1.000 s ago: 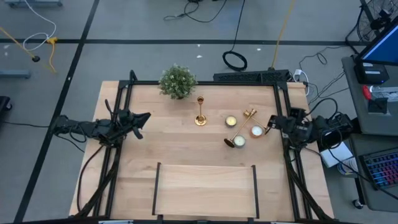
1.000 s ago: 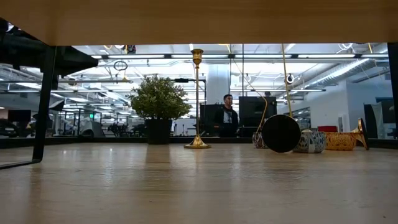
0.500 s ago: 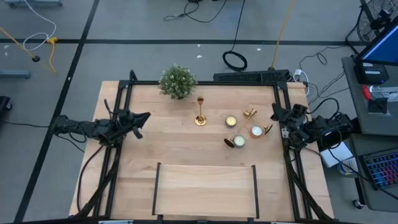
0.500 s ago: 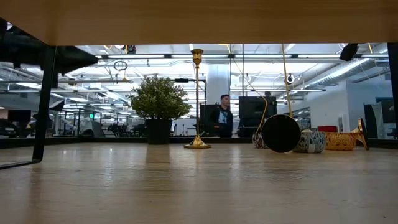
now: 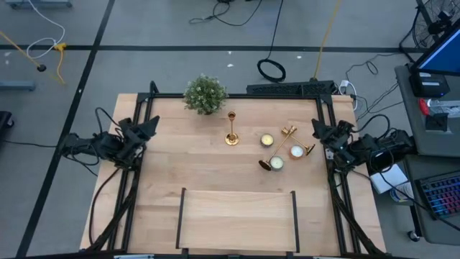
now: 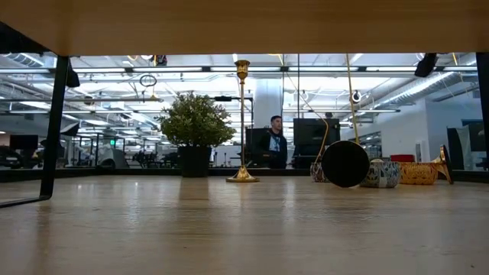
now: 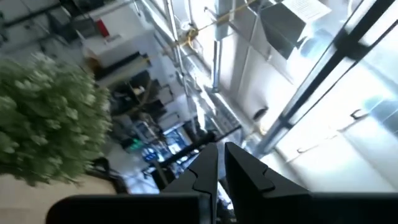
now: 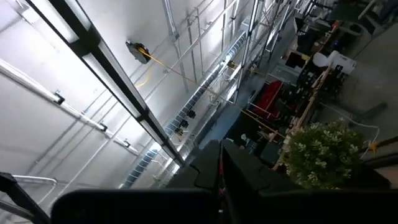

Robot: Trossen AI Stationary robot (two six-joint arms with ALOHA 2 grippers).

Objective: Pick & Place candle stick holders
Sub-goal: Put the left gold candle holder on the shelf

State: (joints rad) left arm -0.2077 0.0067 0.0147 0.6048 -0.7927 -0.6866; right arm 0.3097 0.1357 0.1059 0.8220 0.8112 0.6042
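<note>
Right tool (image 5: 317,129) shut and empty at the counter (image 5: 215,180) edge, left tool (image 5: 149,128) likewise shut, opposite. Candle stick holders (image 5: 231,129) mid-counter: one upright, two toppled among tealights (image 5: 267,139). Risk: rolling away under a clumsy pinch. Uprightness plain only in low view.
</note>
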